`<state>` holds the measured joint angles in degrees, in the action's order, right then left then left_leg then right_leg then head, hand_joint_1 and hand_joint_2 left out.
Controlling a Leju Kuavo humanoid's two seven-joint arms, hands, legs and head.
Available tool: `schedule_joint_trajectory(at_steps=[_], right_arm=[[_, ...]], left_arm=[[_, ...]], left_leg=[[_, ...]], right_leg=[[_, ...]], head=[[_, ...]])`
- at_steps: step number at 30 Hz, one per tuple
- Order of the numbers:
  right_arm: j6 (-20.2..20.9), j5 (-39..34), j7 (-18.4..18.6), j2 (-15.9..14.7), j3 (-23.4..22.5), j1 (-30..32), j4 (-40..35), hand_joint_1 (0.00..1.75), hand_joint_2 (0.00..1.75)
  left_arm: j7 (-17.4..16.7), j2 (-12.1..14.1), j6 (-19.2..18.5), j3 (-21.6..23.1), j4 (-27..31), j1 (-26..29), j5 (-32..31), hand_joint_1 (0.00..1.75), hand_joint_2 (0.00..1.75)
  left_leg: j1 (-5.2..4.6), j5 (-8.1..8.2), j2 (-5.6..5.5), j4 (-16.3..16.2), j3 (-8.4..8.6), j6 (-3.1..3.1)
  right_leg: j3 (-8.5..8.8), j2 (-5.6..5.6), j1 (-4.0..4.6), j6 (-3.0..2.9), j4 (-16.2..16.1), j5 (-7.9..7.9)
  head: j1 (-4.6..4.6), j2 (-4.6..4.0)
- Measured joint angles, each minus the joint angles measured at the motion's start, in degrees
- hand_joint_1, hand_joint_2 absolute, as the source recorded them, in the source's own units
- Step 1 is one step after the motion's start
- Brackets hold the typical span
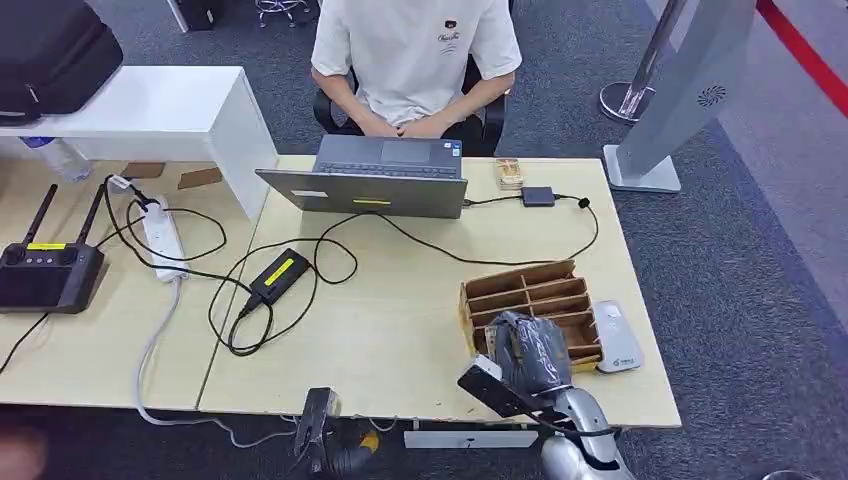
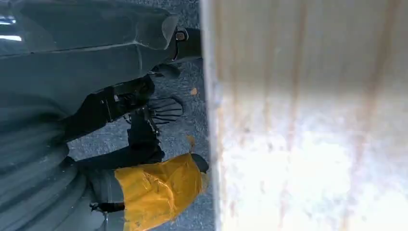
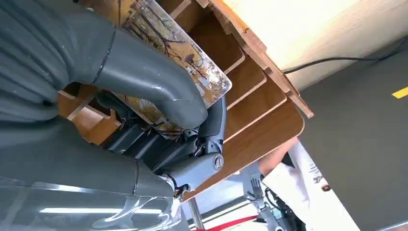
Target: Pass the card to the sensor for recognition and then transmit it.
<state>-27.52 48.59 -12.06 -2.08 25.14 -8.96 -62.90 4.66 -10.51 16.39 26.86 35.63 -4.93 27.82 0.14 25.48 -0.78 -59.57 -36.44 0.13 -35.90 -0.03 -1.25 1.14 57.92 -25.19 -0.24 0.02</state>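
Observation:
A card (image 3: 192, 57) printed with autumn trees is pinched between the thumb and fingers of my right hand (image 3: 159, 101), over the slots of a brown wooden card rack (image 3: 260, 82). In the head view my right hand (image 1: 530, 352) covers the near end of the rack (image 1: 525, 285) at the table's front right. A white card sensor (image 1: 618, 338) lies flat just right of the rack. My left hand (image 2: 96, 53) hangs below the table edge (image 2: 211, 120) with nothing in it and its thumb stretched out.
A person sits at the far side behind an open laptop (image 1: 385, 175). Black cables, a power brick (image 1: 280, 272), a white power strip (image 1: 163, 238) and a small hub (image 1: 538, 196) lie across the table. A black controller (image 1: 45, 270) sits at the left.

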Motion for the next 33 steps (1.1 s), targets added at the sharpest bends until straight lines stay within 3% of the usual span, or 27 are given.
schedule_joint_trajectory(at_steps=[12, 33], right_arm=[[1.1, 0.1, 1.1, 0.0, 0.0, -0.8, -1.3, 1.75, 1.75], [5.3, -1.8, 2.4, 0.2, 0.1, -10.1, -3.0, 1.75, 1.75]], left_arm=[[-0.7, 0.1, -0.6, -0.2, 0.0, -0.1, -0.2, 0.0, 1.75], [-1.5, 0.0, -1.9, -0.4, -0.6, -0.8, -1.4, 0.0, 1.75]], left_leg=[[0.0, 0.0, 0.01, 0.0, -0.01, 0.0], [0.0, -0.01, 0.0, 0.0, -0.01, -0.01]], right_leg=[[0.0, 0.01, 0.0, 0.0, 0.0, 0.0], [0.0, 0.01, 0.0, -0.01, 0.0, 0.01]], head=[[0.0, 0.0], [0.0, 0.0]])
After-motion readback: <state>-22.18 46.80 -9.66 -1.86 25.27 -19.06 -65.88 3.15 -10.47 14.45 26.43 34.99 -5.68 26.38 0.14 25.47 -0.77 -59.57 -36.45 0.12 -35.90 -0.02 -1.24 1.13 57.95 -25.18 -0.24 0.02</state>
